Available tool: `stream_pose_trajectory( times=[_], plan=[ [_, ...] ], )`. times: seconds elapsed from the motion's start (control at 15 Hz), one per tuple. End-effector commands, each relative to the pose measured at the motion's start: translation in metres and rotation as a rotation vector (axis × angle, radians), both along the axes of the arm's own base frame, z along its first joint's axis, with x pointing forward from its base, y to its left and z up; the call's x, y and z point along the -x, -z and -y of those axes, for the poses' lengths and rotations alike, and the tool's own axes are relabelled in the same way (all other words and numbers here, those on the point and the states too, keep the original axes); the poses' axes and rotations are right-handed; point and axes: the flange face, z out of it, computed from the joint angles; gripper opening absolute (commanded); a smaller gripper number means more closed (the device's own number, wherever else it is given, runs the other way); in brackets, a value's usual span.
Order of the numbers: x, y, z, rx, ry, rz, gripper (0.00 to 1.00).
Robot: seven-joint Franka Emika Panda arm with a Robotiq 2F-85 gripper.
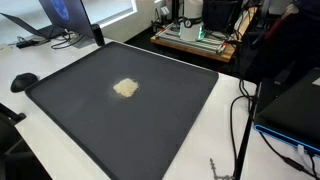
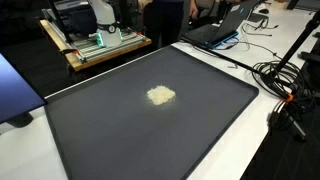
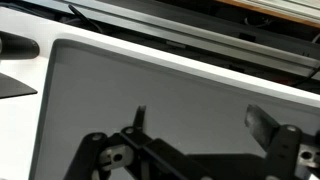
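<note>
A small pale beige loose pile of grains (image 1: 126, 88) lies near the middle of a large dark grey mat (image 1: 90, 120); it also shows in an exterior view (image 2: 161, 95) on the mat (image 2: 120, 130). My gripper (image 3: 200, 122) shows only in the wrist view, with its two fingers spread wide apart and nothing between them. It hangs above a bare part of the mat (image 3: 150, 85) near the mat's far edge. The pile is not in the wrist view. The white lower part of the arm shows in both exterior views.
The mat lies on a white table (image 1: 200, 140). A black mouse (image 1: 24, 81) and a laptop (image 1: 62, 14) sit beyond one corner. A wooden cart with equipment (image 2: 95, 42) stands behind. Black cables (image 2: 285, 75) and a stand pole (image 1: 248, 110) run along one side.
</note>
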Motion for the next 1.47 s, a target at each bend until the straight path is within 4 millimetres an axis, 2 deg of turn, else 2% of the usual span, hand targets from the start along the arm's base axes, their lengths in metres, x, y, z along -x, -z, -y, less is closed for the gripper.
stream_pose_trajectory(
  times=[0.0, 0.93, 1.13, 1.4],
  plan=[
    [0.000, 0.000, 0.000, 0.000, 0.000, -0.001, 1.00],
    [0.000, 0.000, 0.000, 0.000, 0.000, -0.001, 1.00],
    [-0.019, -0.004, -0.031, -0.010, -0.108, 0.029, 1.00],
    [-0.049, -0.005, -0.098, -0.040, -0.301, 0.080, 1.00]
  ],
)
